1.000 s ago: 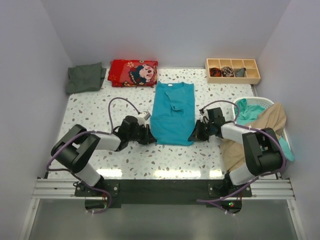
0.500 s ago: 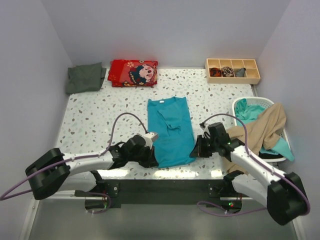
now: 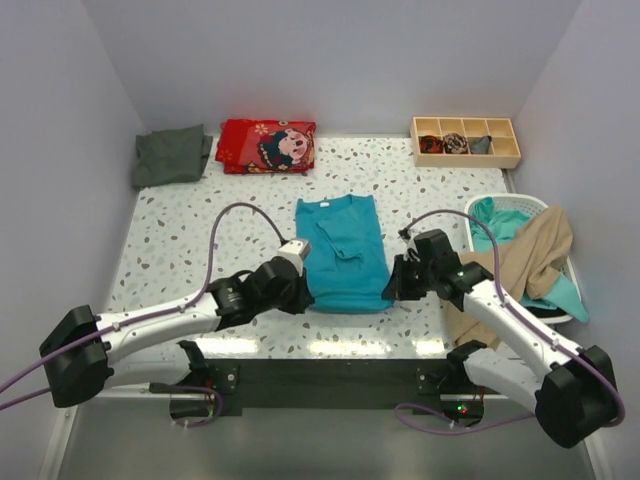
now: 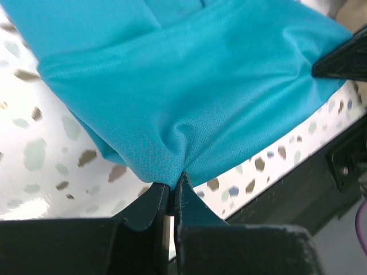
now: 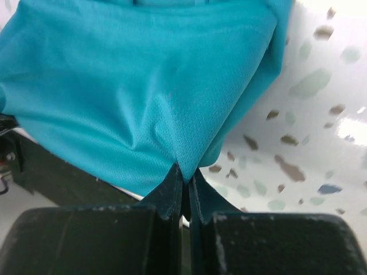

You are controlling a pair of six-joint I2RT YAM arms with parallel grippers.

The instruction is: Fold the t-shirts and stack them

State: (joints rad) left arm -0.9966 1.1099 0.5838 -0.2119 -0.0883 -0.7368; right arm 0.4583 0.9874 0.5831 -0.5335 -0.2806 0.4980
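Note:
The bright teal t-shirt [image 3: 342, 252] lies lengthwise at the table's middle, collar to the far side. My left gripper [image 3: 300, 293] is shut on its near left hem corner, seen pinched in the left wrist view [image 4: 172, 182]. My right gripper [image 3: 391, 288] is shut on its near right hem corner, seen pinched in the right wrist view [image 5: 186, 172]. The hem is lifted off the table between them. The dark grey-green t-shirt [image 3: 170, 154] lies folded at the far left. The beige t-shirt [image 3: 520, 262] hangs over the white basket [image 3: 515, 204] at the right.
A red cartoon-print cloth [image 3: 266, 146] lies folded at the back next to the grey-green shirt. A wooden divided tray [image 3: 465, 141] with small dark bundles stands at the back right. More teal cloth [image 3: 492, 222] lies in the basket. The dark front rail runs just below the hem.
Both grippers pulled the teal shirt toward the near edge, then moved a little back up the table with the hem; the shirt's near end now sits farther from the front edge.

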